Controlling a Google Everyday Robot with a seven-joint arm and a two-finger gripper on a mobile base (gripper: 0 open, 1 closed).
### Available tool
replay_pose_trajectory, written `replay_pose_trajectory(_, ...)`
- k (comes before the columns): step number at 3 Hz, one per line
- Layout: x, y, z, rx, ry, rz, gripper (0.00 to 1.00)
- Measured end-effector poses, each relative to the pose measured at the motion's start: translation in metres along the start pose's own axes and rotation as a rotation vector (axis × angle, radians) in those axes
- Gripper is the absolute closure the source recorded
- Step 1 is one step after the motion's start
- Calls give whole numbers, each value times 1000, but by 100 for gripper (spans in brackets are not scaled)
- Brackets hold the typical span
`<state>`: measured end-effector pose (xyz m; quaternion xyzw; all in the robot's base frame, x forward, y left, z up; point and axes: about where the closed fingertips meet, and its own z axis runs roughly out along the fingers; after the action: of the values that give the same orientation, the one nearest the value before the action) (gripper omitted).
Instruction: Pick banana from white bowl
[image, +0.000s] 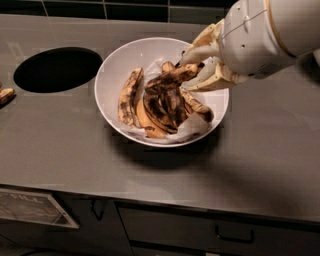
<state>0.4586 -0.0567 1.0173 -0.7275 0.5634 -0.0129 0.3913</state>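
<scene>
The white bowl (108, 71) stands on the grey counter, lined with crumpled white paper. It holds several overripe bananas and peel pieces. My gripper (199, 68) is over the bowl's right rim, its cream fingers (201, 52) shut on the end of the banana (170, 79), a yellow-brown one with heavy black blotches. That banana is raised at an angle above the pile, its lower end near the other fruit. A darker, nearly black banana (166, 109) lies under it. Another spotted banana (128, 97) lies at the bowl's left side.
A black round hole (57, 68) is cut in the counter left of the bowl. A small banana piece (5, 95) lies at the far left edge. A banana piece (148, 123) sits in the bowl's front. Cabinet drawers run below the counter's front edge.
</scene>
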Motion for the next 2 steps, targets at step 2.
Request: replay_pose_trajectory(2,-12,-21,1,-1,-81,-26,100)
